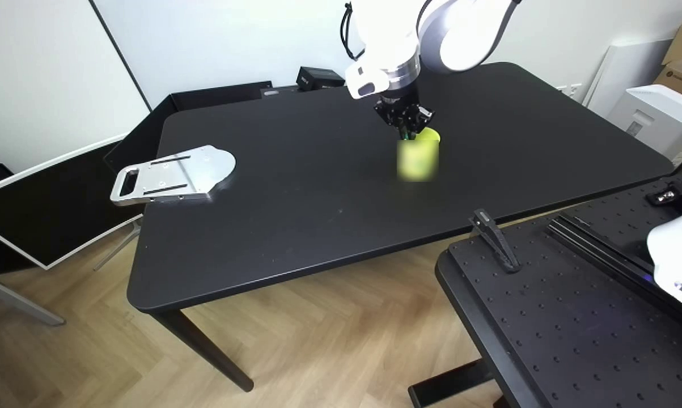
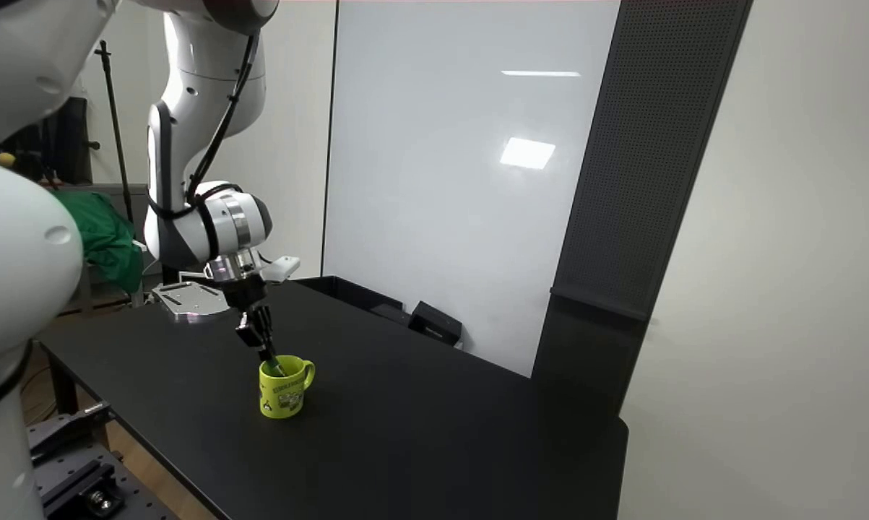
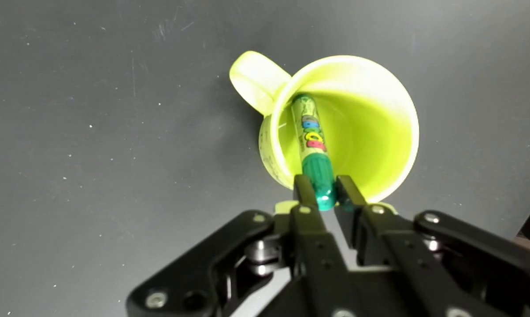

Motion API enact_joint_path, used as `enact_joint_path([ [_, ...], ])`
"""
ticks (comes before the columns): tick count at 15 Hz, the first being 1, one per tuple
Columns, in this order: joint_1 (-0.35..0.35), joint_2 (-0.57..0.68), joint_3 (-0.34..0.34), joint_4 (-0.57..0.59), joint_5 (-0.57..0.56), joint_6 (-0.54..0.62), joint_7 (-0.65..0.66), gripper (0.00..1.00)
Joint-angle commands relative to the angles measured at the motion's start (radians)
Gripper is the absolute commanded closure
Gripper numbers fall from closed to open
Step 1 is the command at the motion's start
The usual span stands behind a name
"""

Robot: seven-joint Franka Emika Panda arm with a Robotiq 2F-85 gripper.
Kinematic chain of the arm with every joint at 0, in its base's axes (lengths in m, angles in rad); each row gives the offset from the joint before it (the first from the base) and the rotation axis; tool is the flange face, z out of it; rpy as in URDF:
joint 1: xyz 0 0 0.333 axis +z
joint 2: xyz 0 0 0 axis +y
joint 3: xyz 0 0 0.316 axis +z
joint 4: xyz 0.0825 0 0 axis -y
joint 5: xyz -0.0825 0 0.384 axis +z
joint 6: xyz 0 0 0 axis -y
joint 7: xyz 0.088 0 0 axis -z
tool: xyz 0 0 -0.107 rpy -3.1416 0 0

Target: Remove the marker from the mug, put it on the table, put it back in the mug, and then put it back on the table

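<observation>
The yellow-green mug stands upright on the black table; its handle and printed side show in an exterior view. In the wrist view, I look down into the mug. The marker leans inside it, with a pale printed body and a green cap pointing up toward me. My gripper is at the mug's rim with one finger on each side of the green cap, closed on it. In an exterior view, the gripper reaches down at a tilt to the mug's opening, and part of the marker shows.
A silver plate with slots and a handle lies at the table's far end, overhanging the edge. A black perforated board with a clamp stands by the table. A black box is behind the table's back edge.
</observation>
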Motion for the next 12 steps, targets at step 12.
enact_joint_path([
  [12,-0.03,-0.121,0.023,0.026,0.206,-0.032,-0.22,0.95],
])
